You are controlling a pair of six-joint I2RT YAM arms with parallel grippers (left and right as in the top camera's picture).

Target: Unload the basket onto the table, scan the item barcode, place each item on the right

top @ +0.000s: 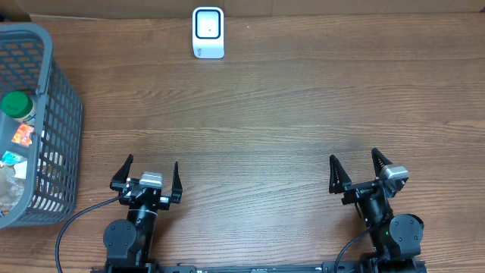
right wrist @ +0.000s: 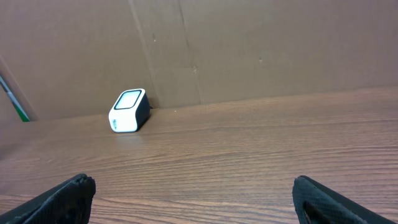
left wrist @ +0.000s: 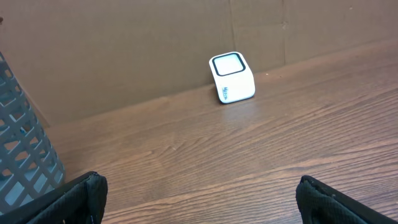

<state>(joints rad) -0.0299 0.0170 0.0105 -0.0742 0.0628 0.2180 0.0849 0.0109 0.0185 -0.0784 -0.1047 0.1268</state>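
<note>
Left hand (top: 151,164): released, empty, nearer the basket.
Right hand (top: 354,157): released, empty.
Items (top: 15,104): in basket (top: 64,98), leftward of left hand.
Scanner (top: 208,32): ahead, between both hands.

You see the white barcode scanner (top: 208,32) standing at the far edge of the wooden table (top: 288,106), left of centre. At the left edge stands the grey mesh basket (top: 64,114), with a green-capped bottle (top: 17,104) and coloured packets (top: 24,135) inside. At the near edge, the left gripper (top: 151,163) and the right gripper (top: 353,156) sit well apart, each with jaws spread wide and nothing between them.
</note>
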